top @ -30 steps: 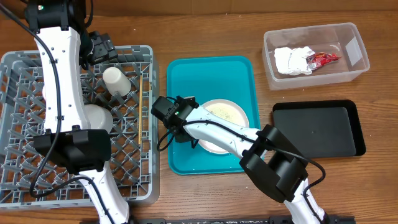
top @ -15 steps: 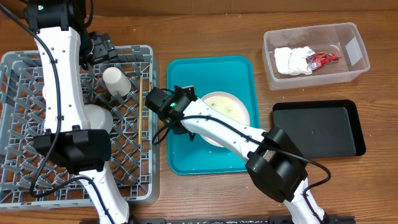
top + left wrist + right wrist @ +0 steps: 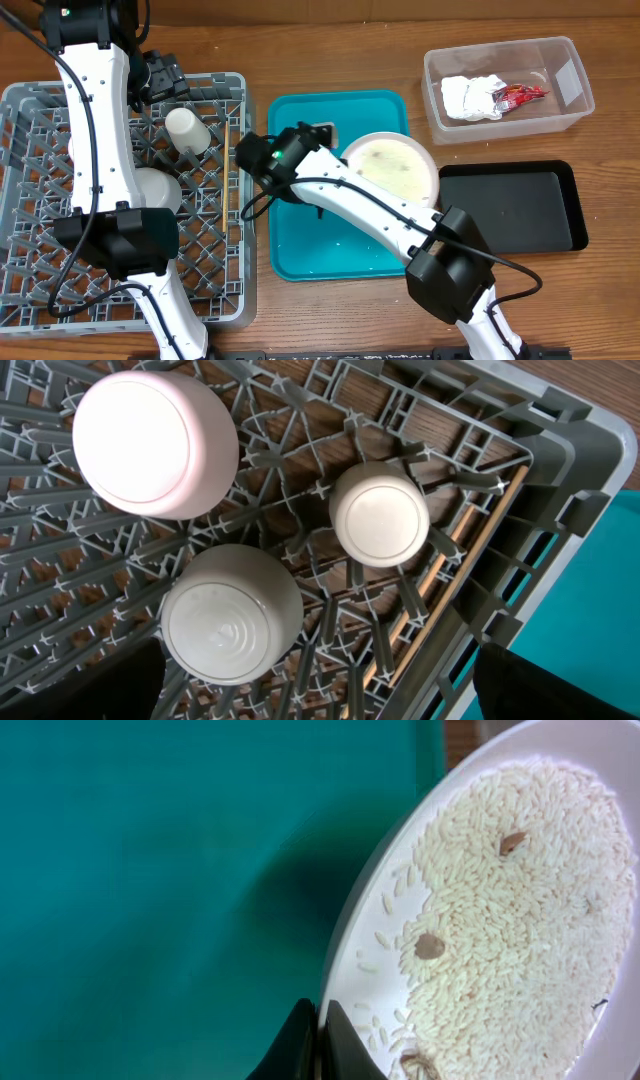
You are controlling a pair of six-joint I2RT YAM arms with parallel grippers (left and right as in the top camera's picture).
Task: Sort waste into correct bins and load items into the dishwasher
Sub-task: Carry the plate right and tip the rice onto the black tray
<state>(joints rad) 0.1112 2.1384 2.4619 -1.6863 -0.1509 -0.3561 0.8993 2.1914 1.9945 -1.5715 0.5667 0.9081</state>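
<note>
My right gripper (image 3: 320, 1042) is shut on the left rim of the large white plate (image 3: 395, 170), which carries a layer of whitish rice crumbs (image 3: 510, 940). The plate hangs over the right edge of the teal tray (image 3: 300, 235), next to the black tray (image 3: 510, 205). The clear tub (image 3: 560, 110) holds the white napkin (image 3: 468, 98) and the red wrapper (image 3: 517, 95). My left gripper (image 3: 320, 700) is open and empty above the grey rack (image 3: 590, 450). The rack holds a pinkish cup (image 3: 155, 445), a white cup (image 3: 380, 515), a pale bowl (image 3: 232, 615) and chopsticks (image 3: 455, 575).
The rack (image 3: 30, 95) fills the left of the table, with the white cup (image 3: 188, 128) upside down near its back right corner. The left arm's white links stretch across the rack. Bare wood lies in front of the trays.
My right gripper has lifted the plate and carried it right, from the middle of the teal tray to over the tray's right edge. The left arm has not moved.
</note>
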